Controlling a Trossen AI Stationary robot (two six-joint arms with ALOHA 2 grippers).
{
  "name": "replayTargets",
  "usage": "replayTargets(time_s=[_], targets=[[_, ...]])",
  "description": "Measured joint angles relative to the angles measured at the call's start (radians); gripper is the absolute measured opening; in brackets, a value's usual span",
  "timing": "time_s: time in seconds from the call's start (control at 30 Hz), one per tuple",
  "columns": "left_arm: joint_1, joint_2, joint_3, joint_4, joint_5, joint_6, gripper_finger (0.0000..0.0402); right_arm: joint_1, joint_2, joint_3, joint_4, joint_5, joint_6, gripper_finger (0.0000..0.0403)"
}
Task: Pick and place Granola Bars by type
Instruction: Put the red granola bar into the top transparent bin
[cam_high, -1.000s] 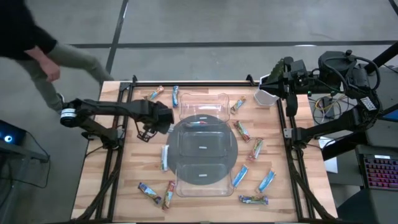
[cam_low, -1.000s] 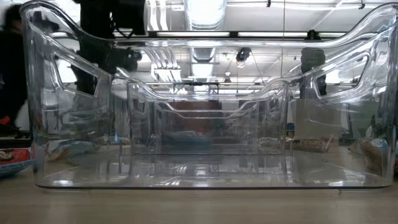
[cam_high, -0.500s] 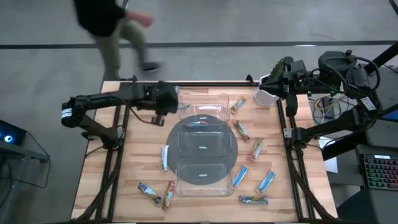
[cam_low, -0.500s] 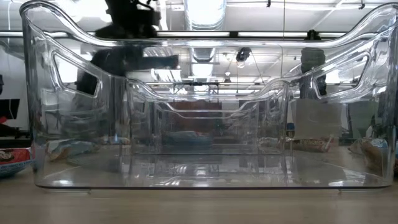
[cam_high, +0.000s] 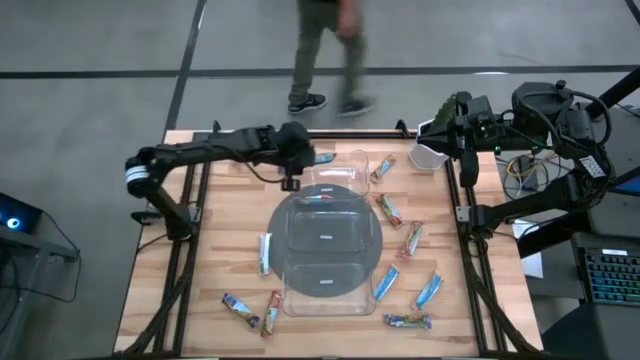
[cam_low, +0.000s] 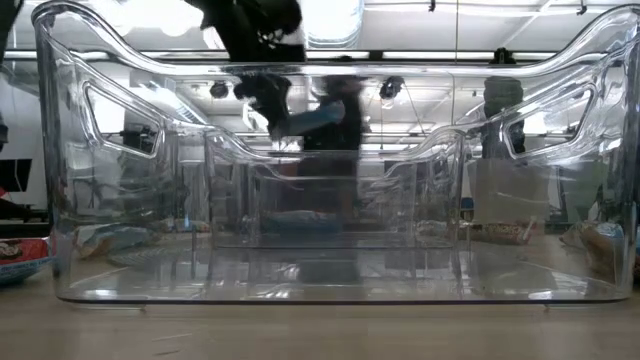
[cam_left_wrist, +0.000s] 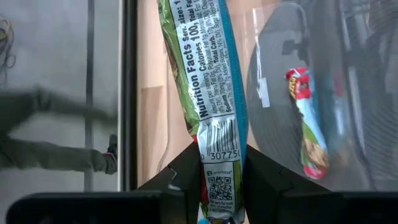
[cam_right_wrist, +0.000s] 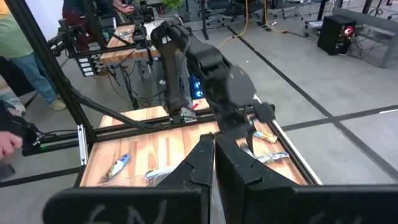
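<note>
My left gripper (cam_high: 300, 160) is above the far left rim of the clear tray (cam_high: 345, 160), shut on a light blue and green granola bar (cam_high: 322, 158), which also shows in the low view (cam_low: 312, 117). One bar (cam_high: 318, 198) lies inside the tray. Other granola bars lie flat on the table around it, such as a pale one (cam_high: 265, 250) on its left and orange ones (cam_high: 388, 210) on its right. My right gripper (cam_high: 440, 132) waits shut, high over the table's far right corner. My left gripper pinches the bar's barcode end (cam_left_wrist: 217, 177) between its two fingers (cam_left_wrist: 184, 171), one on each side edge. The fingers slant down from the table's left, and the bar sticks out forward past them. It hangs clear above the tray's rim.
A white cup (cam_high: 428, 156) stands at the far right corner. More bars lie near the front edge (cam_high: 240, 305) (cam_high: 407, 321). A person walks past beyond the table's far edge (cam_high: 325, 50). Black frame rails (cam_high: 190, 240) run along both sides.
My left gripper has risen and swung from the table's left side toward the far edge and then right, to the tray's far rim, carrying the bar clear of the table and rolling as it went. A person has walked left to right behind the table.
</note>
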Motion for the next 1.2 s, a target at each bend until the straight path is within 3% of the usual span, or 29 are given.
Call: replayTargets(time_s=[0.23, 0.47, 0.7, 0.9, 1.2], targets=[[0.0, 0.119, 0.077, 0.005, -0.003, -0.005, 0.0088, 0.0, 0.0, 0.0, 0.0, 0.0, 0.0, 0.0009], [-0.002, 0.171, 0.185, -0.015, -0.005, 0.0, 0.0145, 0.0, 0.0, 0.0, 0.0, 0.0, -0.002, 0.0008], [-0.002, 0.187, 0.281, -0.221, -0.027, -0.011, 0.016, 0.0, 0.0, 0.0, -0.002, 0.001, -0.027, 0.0009], [-0.004, 0.126, 0.284, -0.325, -0.004, -0.118, 0.0159, 0.0, 0.0, 0.0, -0.003, 0.001, -0.033, 0.0009], [-0.046, -0.082, 0.283, -0.474, 0.069, -0.322, 0.0158, 0.0, 0.0, 0.0, -0.004, 0.001, -0.061, 0.0009]])
